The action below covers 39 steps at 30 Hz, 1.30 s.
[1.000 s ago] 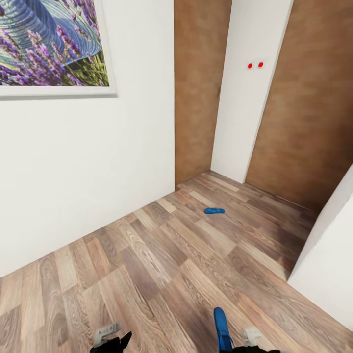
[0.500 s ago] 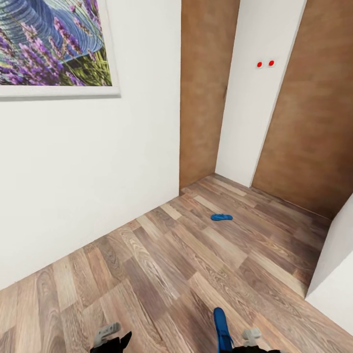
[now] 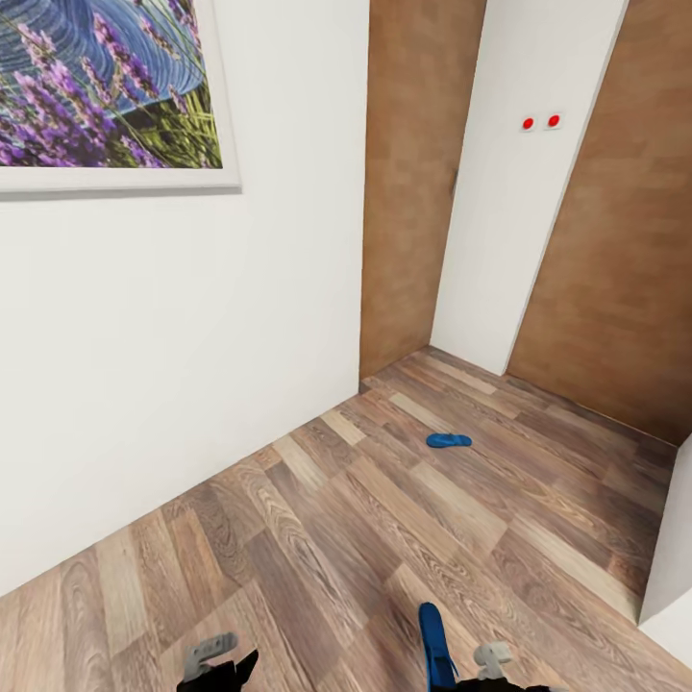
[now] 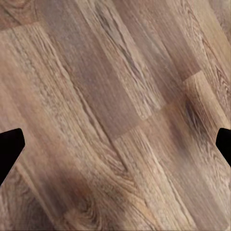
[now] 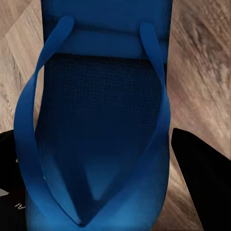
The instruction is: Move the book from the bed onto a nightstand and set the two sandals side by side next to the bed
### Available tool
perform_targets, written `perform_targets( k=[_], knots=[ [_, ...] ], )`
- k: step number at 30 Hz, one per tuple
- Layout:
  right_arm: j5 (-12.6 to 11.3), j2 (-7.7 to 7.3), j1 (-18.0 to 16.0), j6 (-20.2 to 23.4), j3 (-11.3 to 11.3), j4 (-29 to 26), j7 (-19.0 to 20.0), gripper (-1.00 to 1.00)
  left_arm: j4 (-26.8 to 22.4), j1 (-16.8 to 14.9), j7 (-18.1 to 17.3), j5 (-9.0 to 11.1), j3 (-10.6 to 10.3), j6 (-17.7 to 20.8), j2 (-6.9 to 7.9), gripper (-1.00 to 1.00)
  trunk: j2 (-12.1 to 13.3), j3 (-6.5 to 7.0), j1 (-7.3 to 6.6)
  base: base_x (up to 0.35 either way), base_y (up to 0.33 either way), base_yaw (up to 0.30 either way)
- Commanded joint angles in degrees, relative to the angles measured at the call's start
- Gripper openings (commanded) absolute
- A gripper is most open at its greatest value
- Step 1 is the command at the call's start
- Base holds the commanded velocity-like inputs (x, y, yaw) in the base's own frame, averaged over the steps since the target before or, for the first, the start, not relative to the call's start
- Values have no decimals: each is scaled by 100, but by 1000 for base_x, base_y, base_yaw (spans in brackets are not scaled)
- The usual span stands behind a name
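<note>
At the bottom edge of the head view, the left gripper (image 3: 219,663) shows a light-grey, rounded finger piece above a black angular body. The right gripper (image 3: 481,671) has a matching pale-grey piece on a black housing. In the wrist views its fingers (image 5: 204,178) are matte black wedges, one bearing small white markings.

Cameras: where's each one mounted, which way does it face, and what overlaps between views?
Head view: on the robot's head, looking forward and down at wood floor, white wall, a sandal on the floor; both tools at the bottom edge, left tool, right tool.
Left wrist view: near the left tool, facing bare floor; dark fingertips at both sides.
Right wrist view: near the right tool, close on the held sandal.
Shared: head and right wrist views both show the held sandal.
</note>
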Motion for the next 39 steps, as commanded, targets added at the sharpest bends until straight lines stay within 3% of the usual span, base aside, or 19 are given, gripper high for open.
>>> perform_targets(
  k=[1,21,33,39],
  knots=[
    [-32,0,-1,60,-10,-11,31,-100,-2,-3,-2,60,-27,9,7,100,-2,-5,2,310,27,0],
    [0,18,-1,61,-10,-10,31,-100,-2,-3,-2,58,-27,9,7,100,-2,-5,2,310,2,-42],
    [3,34,-1,64,-10,-11,31,-100,-2,-3,-2,63,-27,9,7,100,-2,-5,2,64,0,-113],
    [3,34,-1,64,-10,-10,31,-100,-2,-3,-2,57,-27,9,7,100,-2,-5,2,271,0,-4]
  ],
)
